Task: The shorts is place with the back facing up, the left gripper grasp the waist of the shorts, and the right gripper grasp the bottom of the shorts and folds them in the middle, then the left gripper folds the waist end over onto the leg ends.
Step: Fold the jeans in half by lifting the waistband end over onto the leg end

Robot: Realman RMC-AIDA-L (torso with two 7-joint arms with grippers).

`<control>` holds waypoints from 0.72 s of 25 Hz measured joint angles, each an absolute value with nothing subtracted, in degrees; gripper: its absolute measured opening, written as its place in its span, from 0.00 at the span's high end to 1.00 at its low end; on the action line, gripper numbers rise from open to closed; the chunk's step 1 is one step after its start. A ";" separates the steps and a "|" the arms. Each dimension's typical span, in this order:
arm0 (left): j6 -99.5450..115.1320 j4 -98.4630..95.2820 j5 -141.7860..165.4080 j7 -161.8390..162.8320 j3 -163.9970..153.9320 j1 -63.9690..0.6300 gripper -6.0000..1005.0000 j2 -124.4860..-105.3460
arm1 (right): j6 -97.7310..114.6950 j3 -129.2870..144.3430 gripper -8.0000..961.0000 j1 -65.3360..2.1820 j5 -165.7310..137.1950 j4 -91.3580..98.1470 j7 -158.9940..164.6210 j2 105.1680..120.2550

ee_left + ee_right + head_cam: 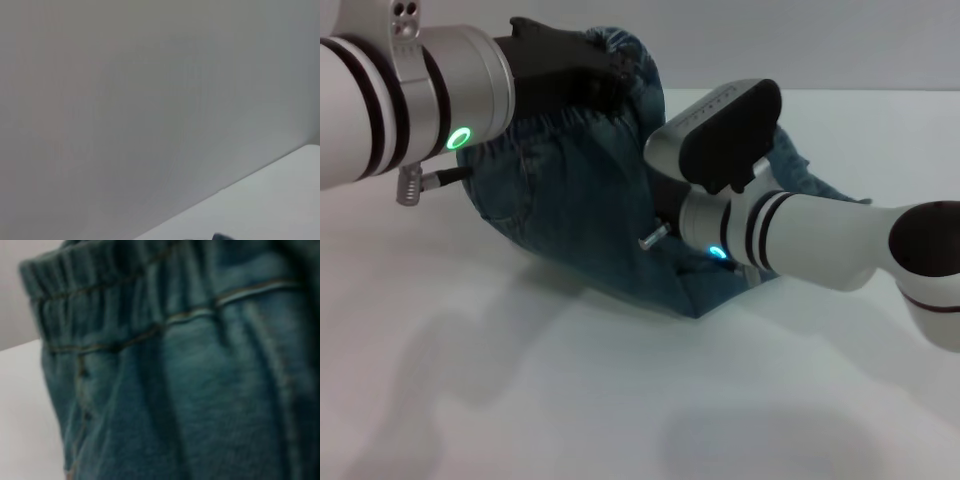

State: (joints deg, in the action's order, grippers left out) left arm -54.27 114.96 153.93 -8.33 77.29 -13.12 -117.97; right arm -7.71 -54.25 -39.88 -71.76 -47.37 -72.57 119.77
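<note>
Shorts (585,215) lie bunched mid-bench (520,400), waist (570,125) lifted at the far side in the left gripper (582,72), apparently clamped on it; right gripper (665,195) buried in denim, grip unreadable.

A plain white surface (520,400) fills the scene, soft grey shadows pooling across its near side. Behind it, a bare pale grey wall (125,100), evenly lit.
</note>
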 joint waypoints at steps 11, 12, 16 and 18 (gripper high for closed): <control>-52.94 114.49 153.37 -9.37 77.55 -12.59 0.90 -117.95 | -4.40 -57.22 0.93 -34.40 -72.66 -48.83 -73.05 119.02; -52.94 114.49 153.37 -9.37 77.55 -12.59 0.90 -117.95 | -4.41 -58.58 0.93 -33.52 -73.46 -48.91 -73.06 118.95; -52.83 114.34 153.37 -10.07 77.70 -12.51 0.91 -117.95 | -4.38 -61.71 0.93 -31.42 -75.19 -48.95 -73.08 118.92; -52.71 114.34 153.32 -10.07 77.68 -12.50 0.91 -117.94 | -4.32 -62.21 0.93 -31.71 -75.23 -48.21 -73.09 118.93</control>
